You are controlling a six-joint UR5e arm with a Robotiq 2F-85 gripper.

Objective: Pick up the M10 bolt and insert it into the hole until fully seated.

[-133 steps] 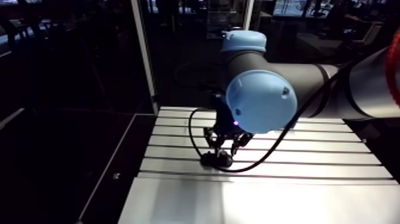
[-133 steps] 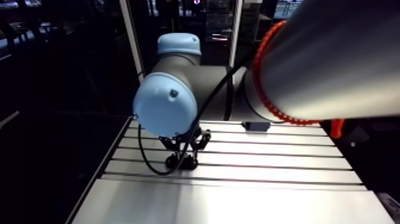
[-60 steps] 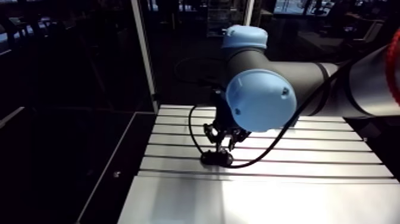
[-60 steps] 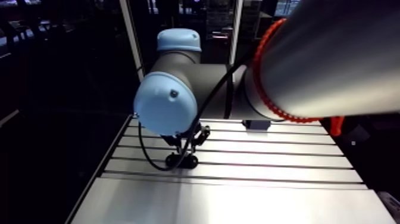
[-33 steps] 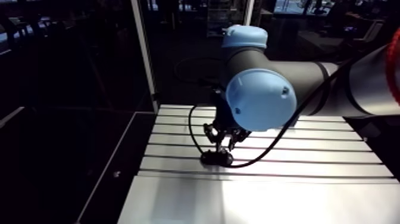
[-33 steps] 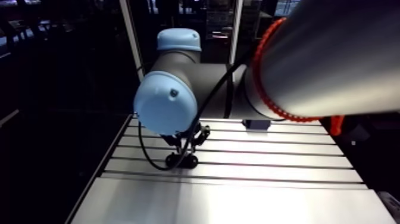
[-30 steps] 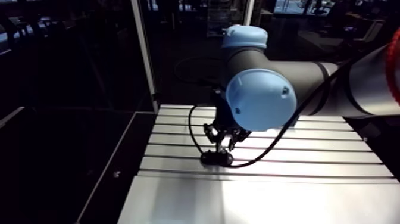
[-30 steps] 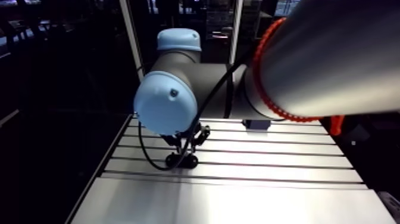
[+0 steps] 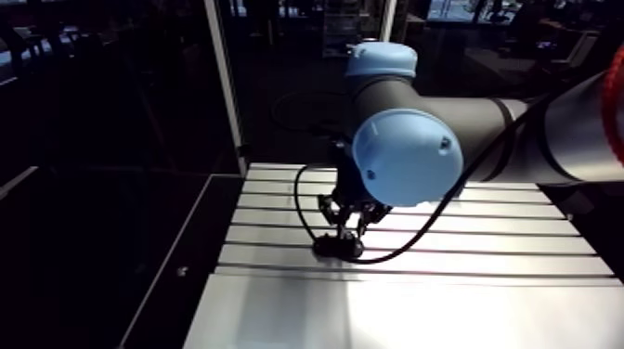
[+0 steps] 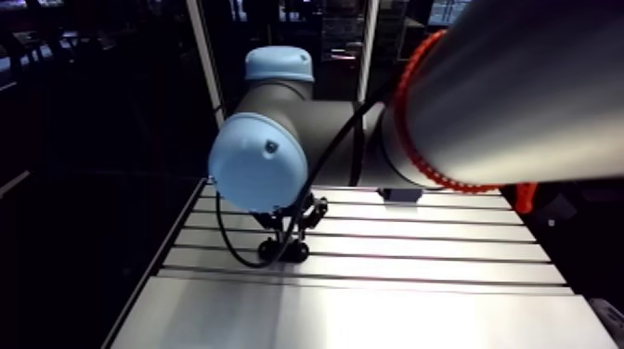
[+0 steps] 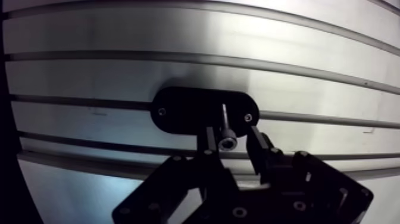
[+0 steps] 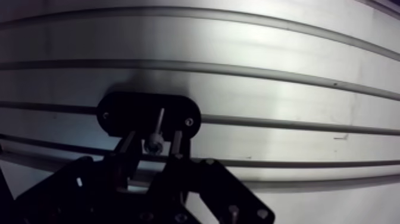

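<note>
against the earliest arm view, the claw (image 11: 232,131) stands a little higher over the black plate (image 11: 184,110). then it was down almost on the plate; now there is a clear gap between them. between the pictures just before and now, hardly anything differs but the claw's fingers, which have opened: the claw hangs over the same spot, perhaps a shade lower, and the plate lies in the same place on the table (image 11: 178,36).

in the wrist view the claw is open around the bolt (image 11: 225,126), with a gap on either side of its head. a finger (image 11: 257,143) sits beyond each gap, and the shank runs ahead of the fingertips down to the plate. the tip meets the plate near its middle, between the two small screws at the plate's ends. the hole itself is hidden under the tip, so i cannot tell whether the tip is just inside it or only resting on the surface.

my reading is that the pick is done and the insertion is not. the head is well clear of the plate, so the bolt is far from seated. the bolt has been let go and stands by itself. what is left is a straight push down. if the shank goes in tilted it may jam at the rim, or slip in the grip.
</note>
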